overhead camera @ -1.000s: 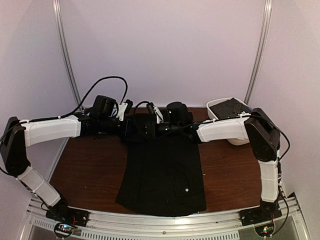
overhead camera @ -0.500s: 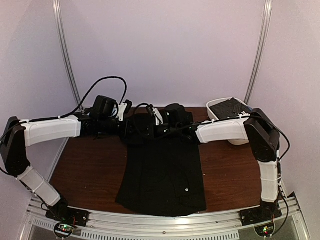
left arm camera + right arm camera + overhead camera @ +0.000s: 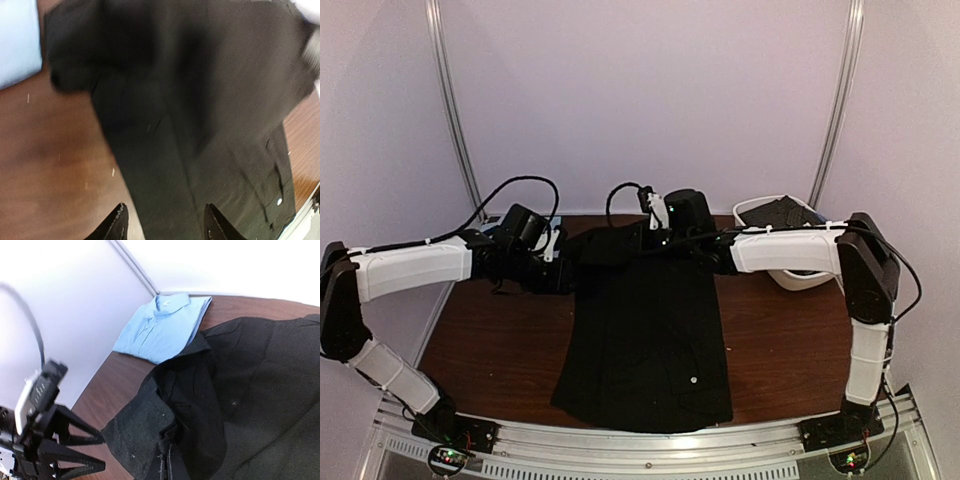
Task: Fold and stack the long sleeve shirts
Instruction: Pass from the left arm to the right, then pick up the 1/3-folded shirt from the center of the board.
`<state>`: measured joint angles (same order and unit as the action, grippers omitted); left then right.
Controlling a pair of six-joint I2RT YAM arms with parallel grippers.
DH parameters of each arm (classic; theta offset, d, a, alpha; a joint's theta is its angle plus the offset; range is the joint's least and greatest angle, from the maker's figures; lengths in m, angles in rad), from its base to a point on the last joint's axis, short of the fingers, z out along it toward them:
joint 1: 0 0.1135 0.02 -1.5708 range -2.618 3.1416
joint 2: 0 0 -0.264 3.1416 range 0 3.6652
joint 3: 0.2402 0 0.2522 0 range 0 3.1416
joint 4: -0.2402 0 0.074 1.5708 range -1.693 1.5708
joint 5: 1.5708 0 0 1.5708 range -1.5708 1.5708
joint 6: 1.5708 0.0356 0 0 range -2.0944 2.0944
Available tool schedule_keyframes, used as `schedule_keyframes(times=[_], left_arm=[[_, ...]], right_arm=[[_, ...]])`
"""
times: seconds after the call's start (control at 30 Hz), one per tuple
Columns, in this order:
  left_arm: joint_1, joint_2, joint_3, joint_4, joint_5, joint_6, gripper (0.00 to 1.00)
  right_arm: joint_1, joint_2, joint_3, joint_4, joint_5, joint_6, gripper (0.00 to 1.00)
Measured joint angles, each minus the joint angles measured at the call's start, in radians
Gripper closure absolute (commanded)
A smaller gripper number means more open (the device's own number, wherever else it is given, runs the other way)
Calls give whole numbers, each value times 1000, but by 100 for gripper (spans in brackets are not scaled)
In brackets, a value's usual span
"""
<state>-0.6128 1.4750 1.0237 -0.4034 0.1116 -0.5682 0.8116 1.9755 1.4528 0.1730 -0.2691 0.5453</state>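
Brown wood table (image 3: 480, 335), pale walls (image 3: 650, 100) | left pincer (image 3: 165, 222) parted | right pincer (image 3: 167, 462) clamps black shirt (image 3: 645, 340)

Left arm (image 3: 415, 268) and right arm (image 3: 785, 250): white shells on the long links, black joints and elbows. Behind the left gripper (image 3: 565, 268) a black cable (image 3: 510, 188) loops upward; behind the right gripper (image 3: 638, 240) another loops by a white clip (image 3: 658, 210). Fingertips (image 3: 117, 226) black, tapered

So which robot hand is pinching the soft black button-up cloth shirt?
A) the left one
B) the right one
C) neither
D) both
B: the right gripper is shut on a bunched fold of the black shirt, while the left gripper hangs open over it.
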Motion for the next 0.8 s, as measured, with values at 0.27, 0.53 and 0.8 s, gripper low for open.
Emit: schedule_keyframes(times=[0.27,0.53,0.8], left_arm=[[-26,-144,-254,-140,12,-119,54],[-156,-291,-442,-175,50,-275,57],[-363,-303,-507,-173,57,-431,62]], right_arm=[[-100,-41,-3,-13,66,-14,100],[-153,-44,14,-71,80,-50,100],[-157,-92,58,-105,87,-74,100]])
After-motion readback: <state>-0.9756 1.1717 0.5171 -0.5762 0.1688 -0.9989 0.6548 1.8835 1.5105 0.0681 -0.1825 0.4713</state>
